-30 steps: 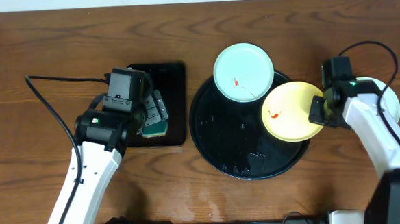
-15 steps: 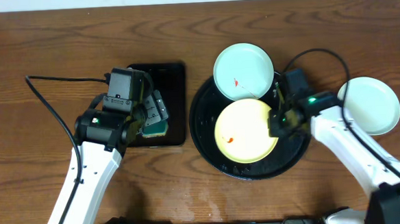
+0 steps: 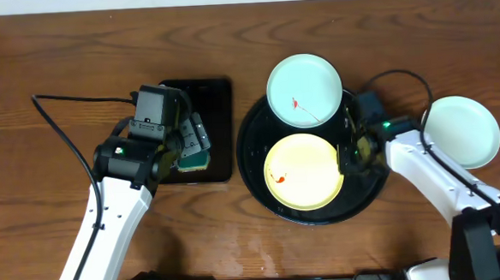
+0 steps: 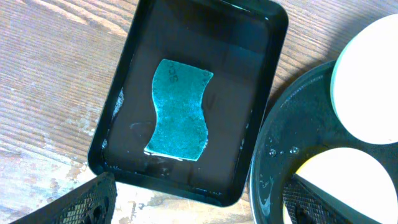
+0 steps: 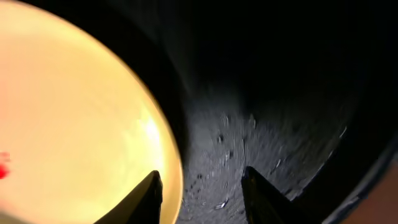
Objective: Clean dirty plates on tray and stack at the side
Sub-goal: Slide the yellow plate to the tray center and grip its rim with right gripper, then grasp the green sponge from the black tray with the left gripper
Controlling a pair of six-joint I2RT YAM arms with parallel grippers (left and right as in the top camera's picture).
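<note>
Your right pincer (image 3: 351, 156) stands with jaws parted at the right rim of the pale yellow round plate (image 3: 308, 175). This plate lies flat, face up, in the large round glossy black tray (image 3: 252, 144), with bare tray floor to its right. One pale mint-blue round plate (image 3: 305, 87) overlaps the tray's far rim. Another mint-blue plate (image 3: 461, 131) rests on the wooden counter (image 3: 56, 47), apart from the tray. Your left pincer (image 3: 190, 141) hangs open over the small rectangular black tray (image 4: 249, 74).

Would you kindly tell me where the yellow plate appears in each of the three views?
Overhead: yellow plate right of centre, in the round black tray.
Left wrist: yellow plate cut off at the bottom right corner.
Right wrist: yellow plate fills the left half.
Shared landmark: the round black tray under it, seen in all three views.
</note>
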